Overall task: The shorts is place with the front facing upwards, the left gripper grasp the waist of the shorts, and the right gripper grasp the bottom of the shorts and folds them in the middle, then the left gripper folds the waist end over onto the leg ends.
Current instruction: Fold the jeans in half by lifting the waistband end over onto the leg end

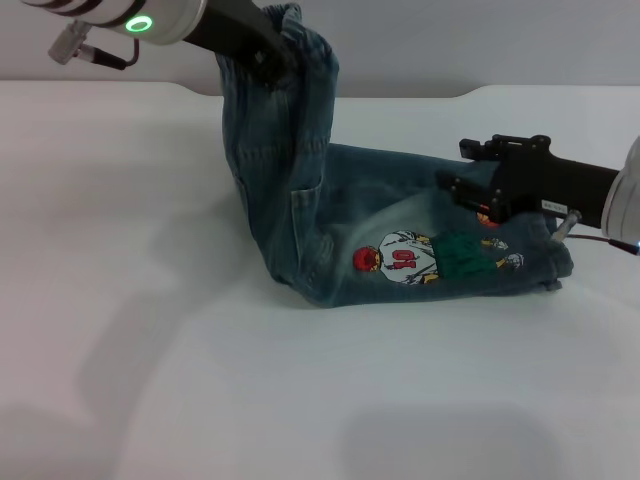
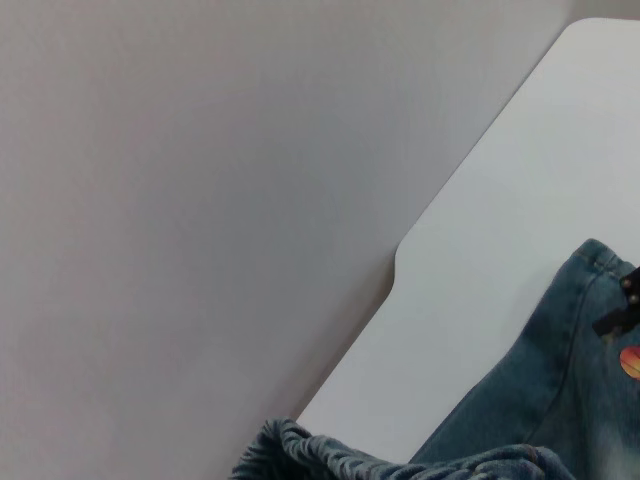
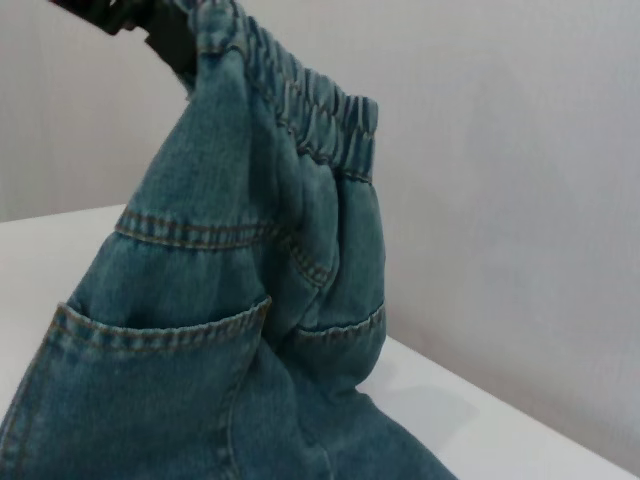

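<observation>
The denim shorts (image 1: 330,215) lie folded lengthwise on the white table (image 1: 130,300), cartoon player print (image 1: 400,258) facing up. My left gripper (image 1: 275,58) is at the upper left, shut on the puckered waist (image 1: 305,38), holding that end up in the air so the cloth hangs down in a steep fold. The right wrist view shows the lifted waist (image 3: 310,100) with the left gripper (image 3: 165,30) on it and a patch pocket (image 3: 150,400) below. My right gripper (image 1: 470,190) hovers part open above the leg ends near the bottom of the shorts (image 1: 555,262) at the right.
A pale wall stands behind the table, whose back edge (image 1: 470,93) steps up near the right. In the left wrist view the table edge (image 2: 400,260) runs diagonally, with the gathered waist (image 2: 300,455) low in the picture.
</observation>
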You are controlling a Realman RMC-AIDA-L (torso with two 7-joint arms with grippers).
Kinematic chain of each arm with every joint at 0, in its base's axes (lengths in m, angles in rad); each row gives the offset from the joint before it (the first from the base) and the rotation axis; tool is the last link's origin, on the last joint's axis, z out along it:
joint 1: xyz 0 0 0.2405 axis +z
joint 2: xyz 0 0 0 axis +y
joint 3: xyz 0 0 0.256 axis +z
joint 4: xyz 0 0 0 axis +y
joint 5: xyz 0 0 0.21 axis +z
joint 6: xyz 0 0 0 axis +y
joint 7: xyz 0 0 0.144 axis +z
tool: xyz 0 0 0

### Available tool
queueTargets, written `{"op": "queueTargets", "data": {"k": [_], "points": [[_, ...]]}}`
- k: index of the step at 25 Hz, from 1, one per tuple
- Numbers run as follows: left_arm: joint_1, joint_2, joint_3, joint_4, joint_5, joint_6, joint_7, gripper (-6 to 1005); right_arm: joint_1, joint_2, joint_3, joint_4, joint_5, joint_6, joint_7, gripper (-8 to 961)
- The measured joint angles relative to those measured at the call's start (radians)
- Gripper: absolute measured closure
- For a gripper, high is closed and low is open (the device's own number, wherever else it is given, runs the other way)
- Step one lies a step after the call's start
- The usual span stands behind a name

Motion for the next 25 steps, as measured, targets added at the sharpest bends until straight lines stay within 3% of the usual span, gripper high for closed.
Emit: {"op": "queueTargets", "data": {"k": [10,25], "points": [[-0.012,-0.002,0.027,0.005,-0.04,-0.024,-0.001,933,0.077,0.0,-0.088,0.099,0.013,0.146,-0.011,449],[-0.065,-0.005,0.081,0.07,-0.114,-0.069,-0.001,931,0.123,0.006,-0.271,0.115,0.039,0.132,0.104,449]]}}
